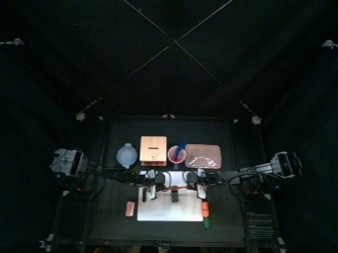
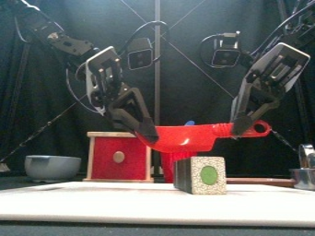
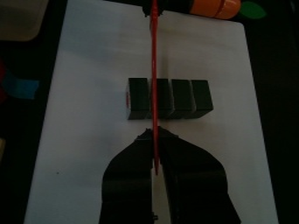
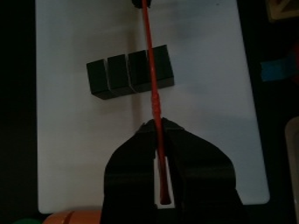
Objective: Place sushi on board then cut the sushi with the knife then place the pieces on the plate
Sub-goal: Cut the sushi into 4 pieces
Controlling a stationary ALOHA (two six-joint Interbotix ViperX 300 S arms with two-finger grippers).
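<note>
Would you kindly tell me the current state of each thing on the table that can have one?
Sushi roll: uncut, four blocks joined, lying on the white board.
Red knife: held level just above the roll.
Left gripper: shut on the knife.
Right gripper: shut on the knife.
Wooden box: drawer shut.
Pink tray: no sushi on it.

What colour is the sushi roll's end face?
Sushi roll: pale speckled end face with a green centre, best in the front view.
</note>
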